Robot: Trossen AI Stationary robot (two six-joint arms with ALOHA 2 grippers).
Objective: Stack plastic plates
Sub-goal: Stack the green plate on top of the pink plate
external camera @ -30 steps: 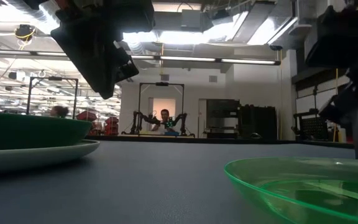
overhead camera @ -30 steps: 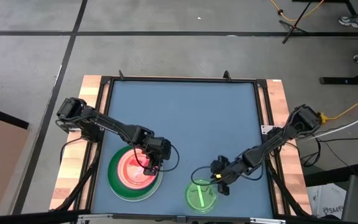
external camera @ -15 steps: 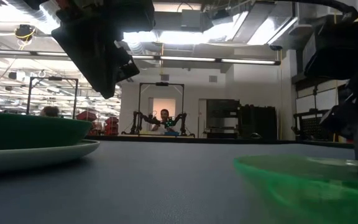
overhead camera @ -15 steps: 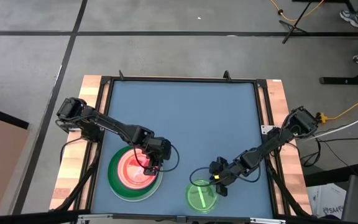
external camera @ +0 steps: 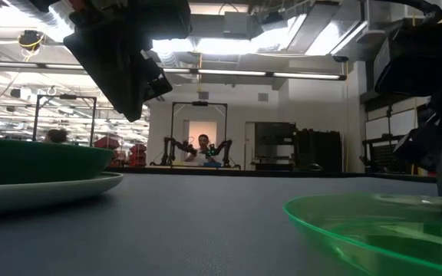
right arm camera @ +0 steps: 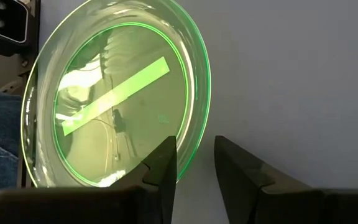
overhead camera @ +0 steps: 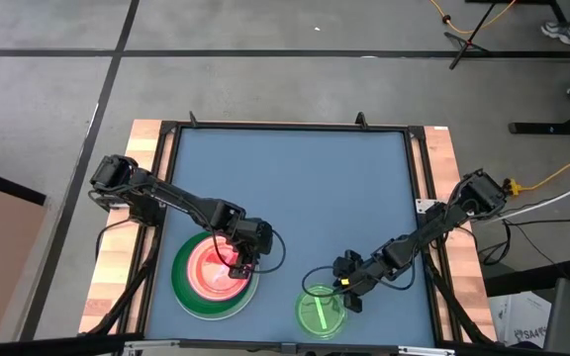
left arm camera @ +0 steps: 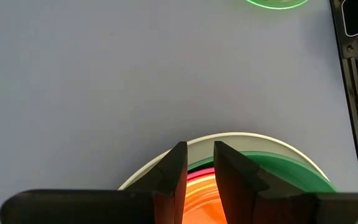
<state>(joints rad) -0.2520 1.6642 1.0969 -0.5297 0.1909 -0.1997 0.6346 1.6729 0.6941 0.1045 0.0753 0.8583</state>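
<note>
My left pincer hangs over the plate stack at about seven o'clock on the blue desk. The stack is built widest at the bottom so each plate nests: a pale plate, then dark green, a magenta rim, and an orange plate on top. This pincer's fingers stand a narrow gap apart and hold nothing; they sit just above the orange plate (I judge it already set down).

My right pincer is at about five o'clock, at the edge of the one loose plate, a small translucent green plate that lies flat on the desk, well apart from the stack. Its fingers are partly spread, one over the plate's inside and one outside the rim, straddling it, because a flat plate gives only its lip to pinch. I judge it not yet gripped.
</note>
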